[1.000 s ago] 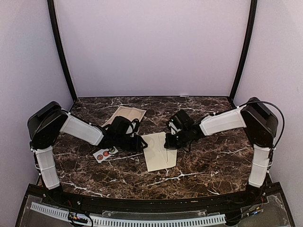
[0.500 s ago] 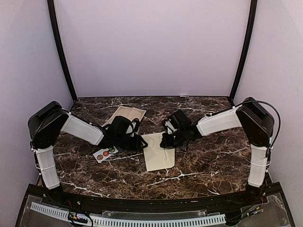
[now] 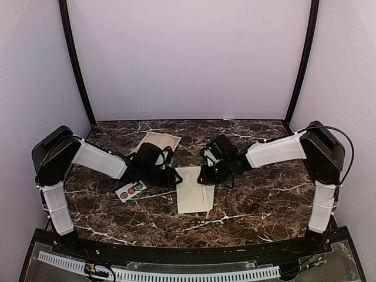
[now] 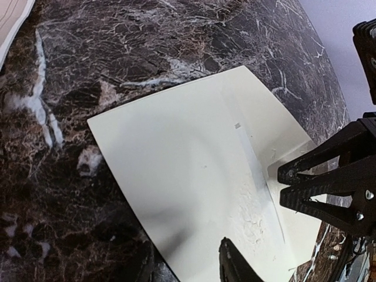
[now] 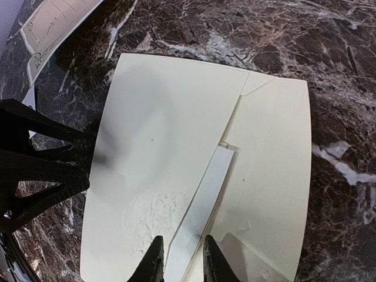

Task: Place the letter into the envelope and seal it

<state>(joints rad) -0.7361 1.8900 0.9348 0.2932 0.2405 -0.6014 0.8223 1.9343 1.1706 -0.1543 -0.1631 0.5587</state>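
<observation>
Envelope (image 3: pixel 194 194) lay flat on the dark marble table (image 3: pixel 264 200), roughly midway between the two arms. Its flap looked spread open beside the body rather than folded over, and a pale strip (image 5: pixel 202 200) ran along the fold line. Right gripper (image 5: pixel 180 238) stood at the envelope's far edge, jaws narrow with a small gap, one fingertip on either side of that strip (contact with the paper could not be judged). Left gripper (image 4: pixel 187 254) sat at the envelope's left edge, jaws set wider, nothing clamped, with the edge of the paper lying between the fingertips. A sheet with a printed border (image 3: pixel 154 143) lay behind the left arm. A small sticker strip (image 3: pixel 130 191) lay just left of the left gripper.
</observation>
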